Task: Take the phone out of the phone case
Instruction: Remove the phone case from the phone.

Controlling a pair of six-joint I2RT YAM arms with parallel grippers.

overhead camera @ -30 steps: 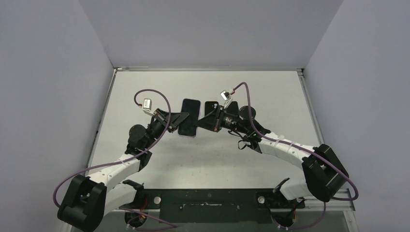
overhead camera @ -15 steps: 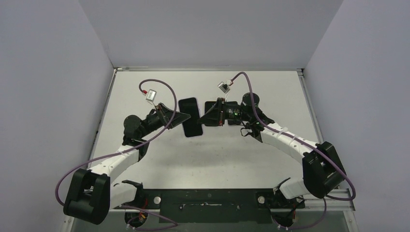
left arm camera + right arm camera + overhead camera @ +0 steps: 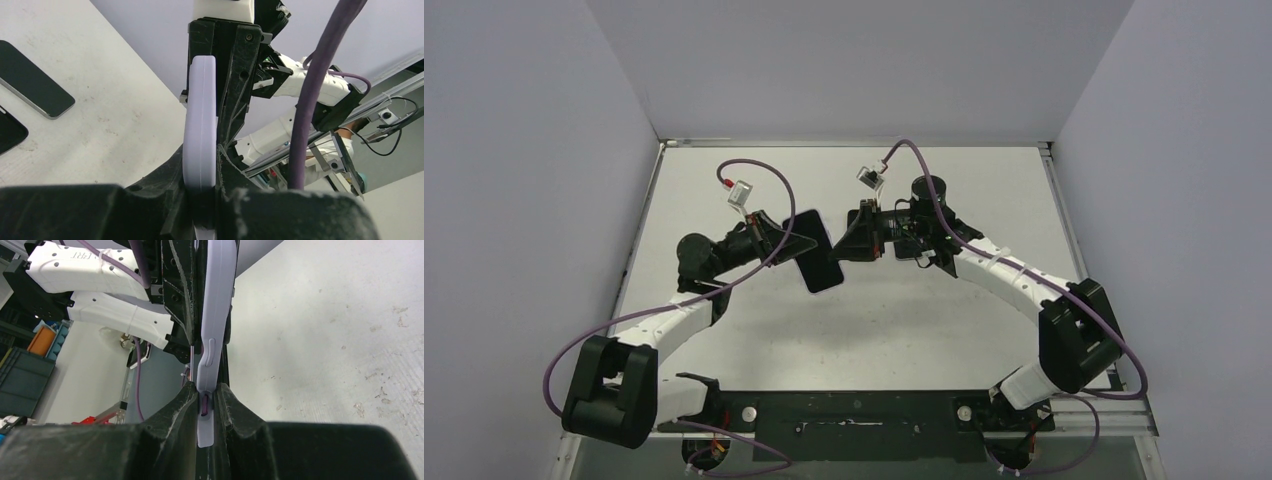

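the phone case (image 3: 822,268) is clamped by left end effector (image 3: 201,167) and right end effector (image 3: 207,396); its 3 o'clock lip should be peeled slowly.

The jaws close off the cased phone (image 3: 816,262) left and right; the near half of the table (image 3: 894,340) lies open.

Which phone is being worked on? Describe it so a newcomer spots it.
At the middle of the white table, where both arms meet, the cased phone is clamped between the left gripper and right gripper. Unlike the bare phone lying flat nearby, it wears a lavender case.
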